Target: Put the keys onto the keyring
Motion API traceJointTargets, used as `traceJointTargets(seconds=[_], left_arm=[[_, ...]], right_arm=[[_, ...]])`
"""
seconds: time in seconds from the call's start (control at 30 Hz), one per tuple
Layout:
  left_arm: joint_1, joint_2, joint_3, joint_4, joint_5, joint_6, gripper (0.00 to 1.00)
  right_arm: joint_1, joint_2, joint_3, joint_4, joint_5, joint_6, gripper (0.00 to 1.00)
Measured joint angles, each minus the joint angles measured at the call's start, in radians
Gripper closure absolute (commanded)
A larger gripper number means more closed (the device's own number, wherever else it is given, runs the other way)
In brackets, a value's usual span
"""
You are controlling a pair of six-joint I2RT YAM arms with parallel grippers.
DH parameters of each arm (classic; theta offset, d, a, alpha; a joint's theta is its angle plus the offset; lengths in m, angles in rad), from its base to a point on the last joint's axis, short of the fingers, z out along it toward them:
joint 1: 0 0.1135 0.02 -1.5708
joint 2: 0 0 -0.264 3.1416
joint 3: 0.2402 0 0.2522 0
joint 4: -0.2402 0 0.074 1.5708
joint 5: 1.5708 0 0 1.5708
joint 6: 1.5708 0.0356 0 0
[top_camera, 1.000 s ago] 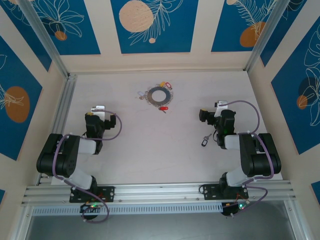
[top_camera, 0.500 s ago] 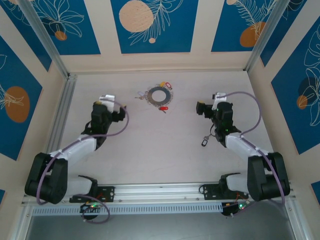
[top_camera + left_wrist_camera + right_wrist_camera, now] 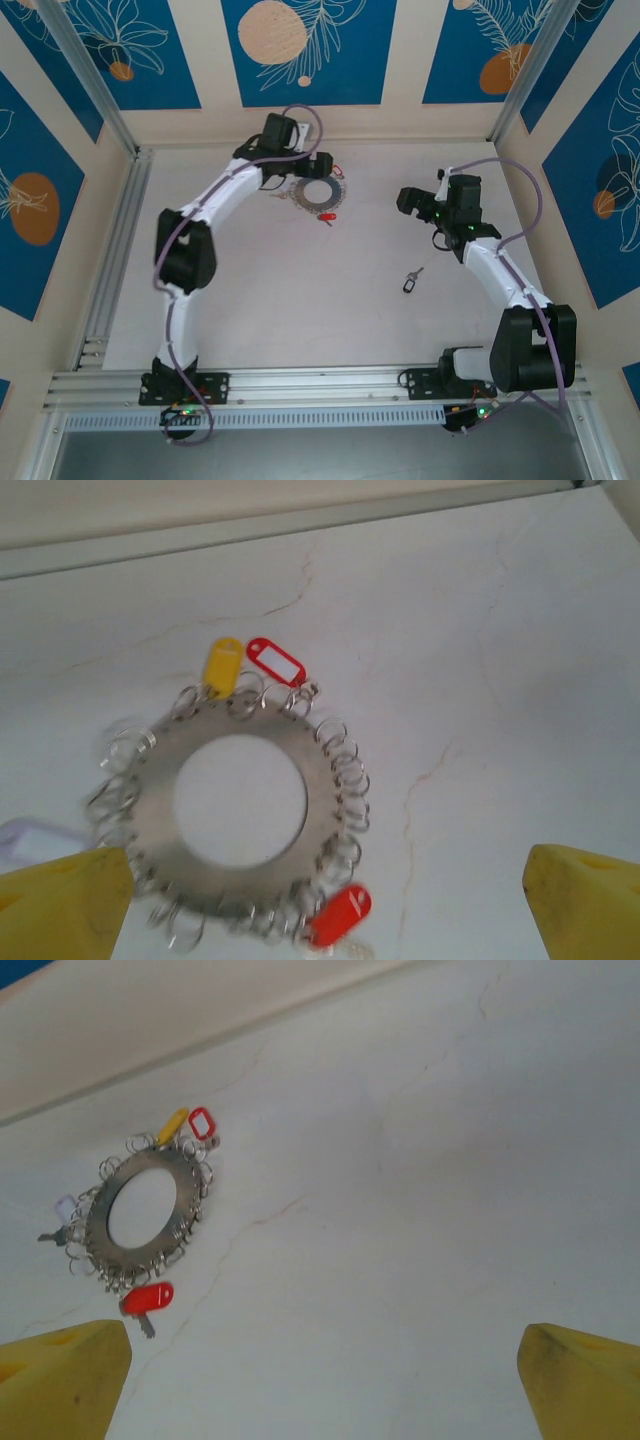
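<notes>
Pale marbled tabletop [image 3: 300,320], boxed in by blue-patterned panels. Near the back wall [image 3: 320,122], centre-left, the keyring [image 3: 321,192] lies flat, rim fringed w/ small rings, a red tag [image 3: 340,915] & a yellow tag [image 3: 222,665]. Left gripper [image 3: 318,165] hangs well above it, jaws spread wide, nothing btwn them, prob. lining up to steady or lift it. Right gripper [image 3: 410,200] is likewise released & empty, facing the ring from the right. A loose key [image 3: 412,281] lies well apart, nearer the bases, w/ open table all round for the right arm to drop. Left wrist sits close to the back wall, so little slack there.
</notes>
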Motion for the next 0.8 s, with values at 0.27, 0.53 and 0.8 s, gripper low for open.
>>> traceJointTargets(seconds=[0.27, 0.53, 0.8], left_arm=[[-0.032, 0.406, 0.512, -0.251, 0.009, -0.001, 0.12], [-0.026, 0.485, 0.523, -0.308, 0.051, -0.03, 0.15], [-0.02, 0.447, 0.41, -0.264, 0.064, -0.029, 0.17]], right_arm=[[-0.012, 0.007, 0.0, -0.009, -0.057, 0.031, 0.01], [-0.012, 0.013, 0.0, -0.012, -0.072, 0.049, 0.01], [-0.036, -0.037, 0.0, -0.037, -0.072, 0.049, 0.01]])
